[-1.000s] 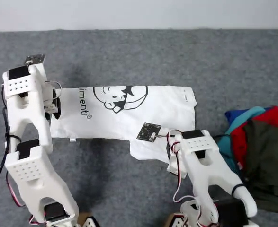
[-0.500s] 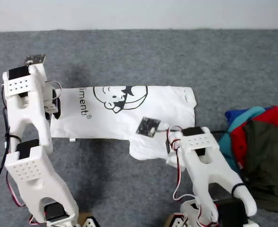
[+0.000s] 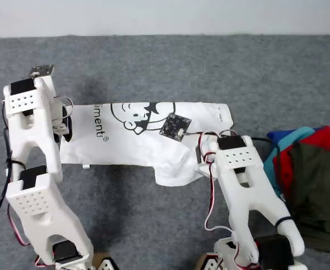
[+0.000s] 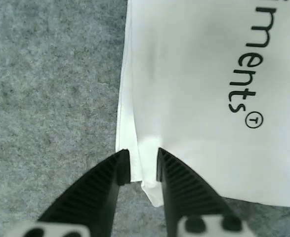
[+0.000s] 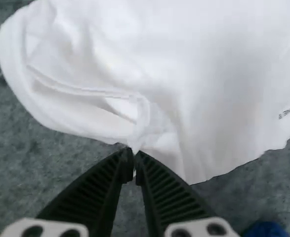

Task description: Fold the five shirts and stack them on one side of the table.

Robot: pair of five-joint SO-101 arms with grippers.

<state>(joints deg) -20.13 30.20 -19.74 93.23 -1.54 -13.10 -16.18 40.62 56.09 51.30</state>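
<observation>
While the white shirt (image 3: 148,143) lies only partly folded mid-table, its near edge pinched in the right gripper (image 5: 134,154) and its hem straddled by the narrowly parted left gripper (image 4: 141,157), the heap of coloured shirts (image 3: 308,180) (four, I judge) sits unfolded well aside.

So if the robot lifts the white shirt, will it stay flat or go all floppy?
Probably floppy: the white shirt bunches into wrinkles where the right gripper pinches it. It would likely sag from wherever it's lifted, since it lies thin and flat on the table. Probably light too: one pinch holds its edge.
</observation>
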